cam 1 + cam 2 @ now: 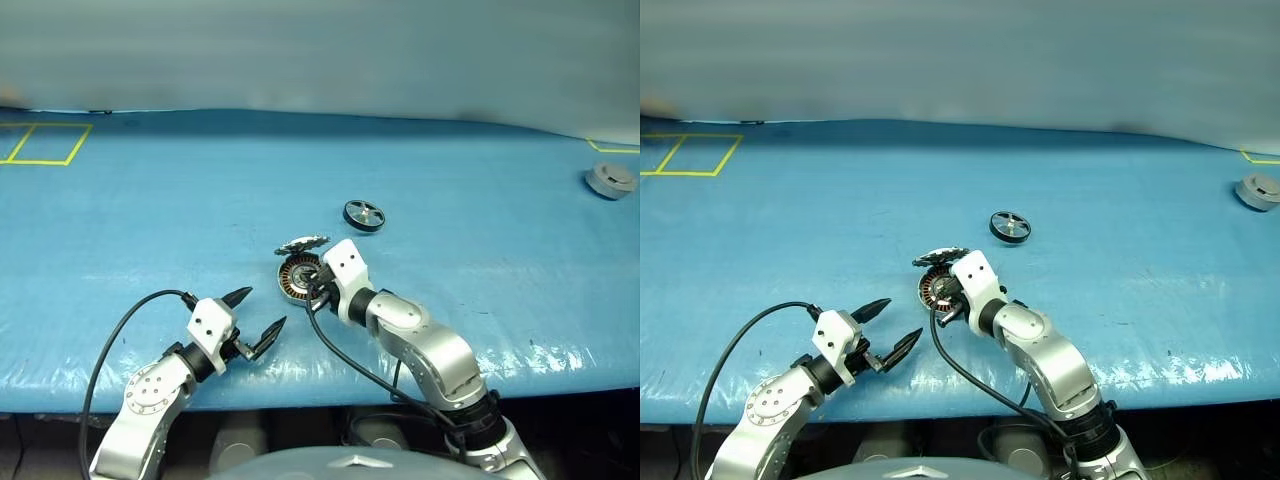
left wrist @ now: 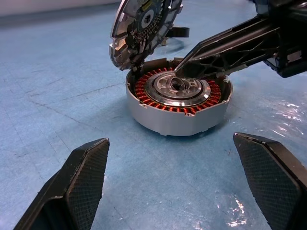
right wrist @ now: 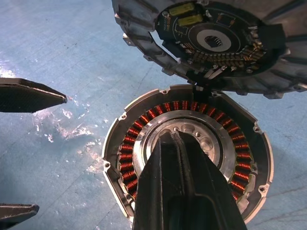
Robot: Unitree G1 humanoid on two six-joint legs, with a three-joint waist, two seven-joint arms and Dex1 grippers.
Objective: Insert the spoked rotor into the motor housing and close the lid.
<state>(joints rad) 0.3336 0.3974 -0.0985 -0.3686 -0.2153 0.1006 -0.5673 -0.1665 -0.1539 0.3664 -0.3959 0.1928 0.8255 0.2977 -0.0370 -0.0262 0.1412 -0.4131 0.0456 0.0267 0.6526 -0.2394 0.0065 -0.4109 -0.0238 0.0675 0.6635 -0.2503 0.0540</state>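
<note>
The right gripper (image 3: pixel 175 139), pinched together and holding nothing, poked over the middle of the motor housing (image 2: pixel 177 112). Its lid (image 2: pixel 144 24) stood up. The left gripper (image 1: pixel 258 312) waited wide apart. The spoked rotor (image 1: pixel 364 214) lay far beyond the fingers, so fetching it looked next

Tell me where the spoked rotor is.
In the left eye view, the spoked rotor lies on the blue table, beyond and right of the open motor housing.

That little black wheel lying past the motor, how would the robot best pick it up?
Probably by the rim, from straight above. The rotor lies flat on the table, apart from the housing, so its thin edge gives little from the side. Two fingers could pinch across the black rim, or one could dip between the spokes.
</note>
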